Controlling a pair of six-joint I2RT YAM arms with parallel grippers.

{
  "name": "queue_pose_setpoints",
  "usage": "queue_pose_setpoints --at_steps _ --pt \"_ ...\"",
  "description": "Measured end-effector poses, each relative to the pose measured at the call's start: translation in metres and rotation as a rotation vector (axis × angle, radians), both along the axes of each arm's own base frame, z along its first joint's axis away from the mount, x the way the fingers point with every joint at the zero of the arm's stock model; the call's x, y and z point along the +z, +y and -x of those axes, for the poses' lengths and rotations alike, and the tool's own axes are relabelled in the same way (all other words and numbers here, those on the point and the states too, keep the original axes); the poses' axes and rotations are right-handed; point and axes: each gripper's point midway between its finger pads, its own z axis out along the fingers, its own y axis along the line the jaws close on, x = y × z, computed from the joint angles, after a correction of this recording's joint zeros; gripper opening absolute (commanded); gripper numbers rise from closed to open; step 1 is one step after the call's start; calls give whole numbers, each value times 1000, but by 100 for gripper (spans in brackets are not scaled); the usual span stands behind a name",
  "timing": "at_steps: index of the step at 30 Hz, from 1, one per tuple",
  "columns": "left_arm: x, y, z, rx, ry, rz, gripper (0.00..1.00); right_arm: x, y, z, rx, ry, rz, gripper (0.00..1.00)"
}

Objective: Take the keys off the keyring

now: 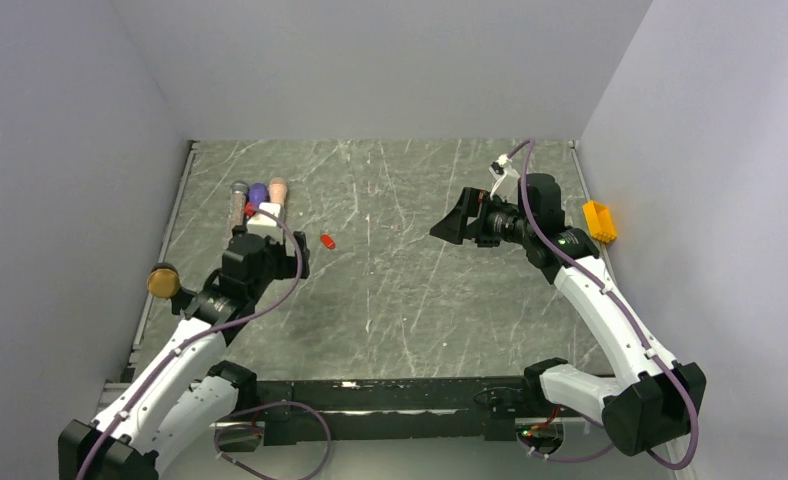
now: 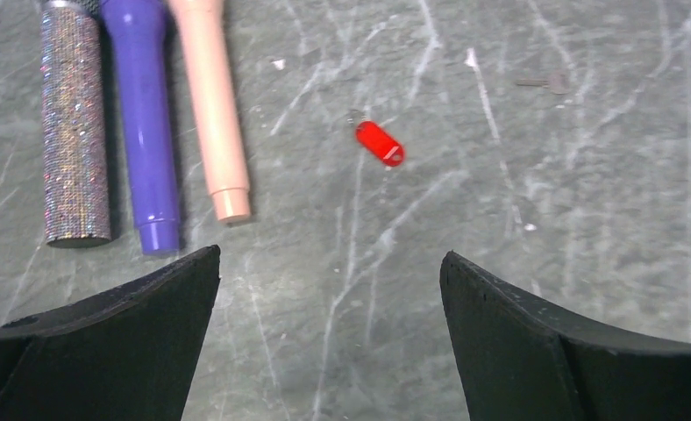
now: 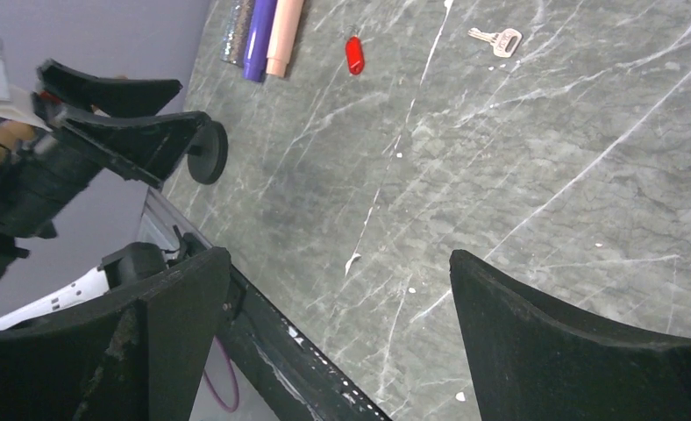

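The grey worktop [image 1: 390, 300] carries everything. The left claw [image 2: 329, 254] and right claw [image 3: 340, 259] both gape wide, holding nothing. 3 tubes [image 1: 258, 200] lie side by side at far left; a yellow box [image 1: 599, 221] sits far right. The red keyring [image 2: 379, 143] lies left of centre, near the tubes. 1 key [image 3: 497, 39] lies apart, further right.

Both arms were reaching forward, elbows bent, left gripper [image 2: 331, 254] and right gripper [image 3: 339, 254] wide open, holding nothing.
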Motion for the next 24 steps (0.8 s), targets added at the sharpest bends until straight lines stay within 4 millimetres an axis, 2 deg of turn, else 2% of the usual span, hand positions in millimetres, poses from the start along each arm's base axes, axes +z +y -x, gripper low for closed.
queue_pose_setpoints --at_steps 6,10,15,24 --pt "-48 28 8 89 -29 -62 99 -5 -3 2 -7 19 17 100" --pt "-65 45 7 138 -58 -106 99 -5 -7 6 -21 1 26 100" --pt "-65 63 -6 193 -85 -121 99 -1 -14 16 -48 -43 28 100" --pt "-64 96 -36 269 -149 -146 99 11 -21 18 -81 -99 29 100"
